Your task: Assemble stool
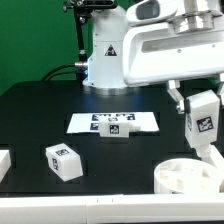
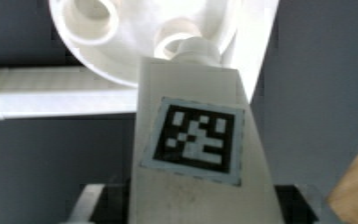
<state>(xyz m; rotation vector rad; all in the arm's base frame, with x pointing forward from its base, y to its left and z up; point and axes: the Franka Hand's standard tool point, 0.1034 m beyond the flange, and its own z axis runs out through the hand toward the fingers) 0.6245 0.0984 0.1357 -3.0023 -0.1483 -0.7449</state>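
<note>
A black table [image 1: 30, 110] before a green backdrop [image 1: 35, 30] carries one seat disc [image 1: 188, 178] at the exterior view's right and one marker board [image 1: 140, 121]. Three legs show whole: the loose leg [image 1: 63, 160] lies on the table, and the held leg [image 1: 203, 120] is pinched in the closed gripper [image 1: 197, 100] just above the seat disc. The third leg [image 1: 115, 128] sits by the marker board.

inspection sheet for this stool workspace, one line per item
surface: black table; marker board lies flat mid-table
job's things: white plastic round socketed seat disc at the exterior view's right; white tagged block leg held over it; second tagged leg loose at the left; third white tagged leg at the marker board
grippers: gripper, jaws shut on the held leg
cables: dark cable beside the arm's white base
surroundings: green backdrop
</note>
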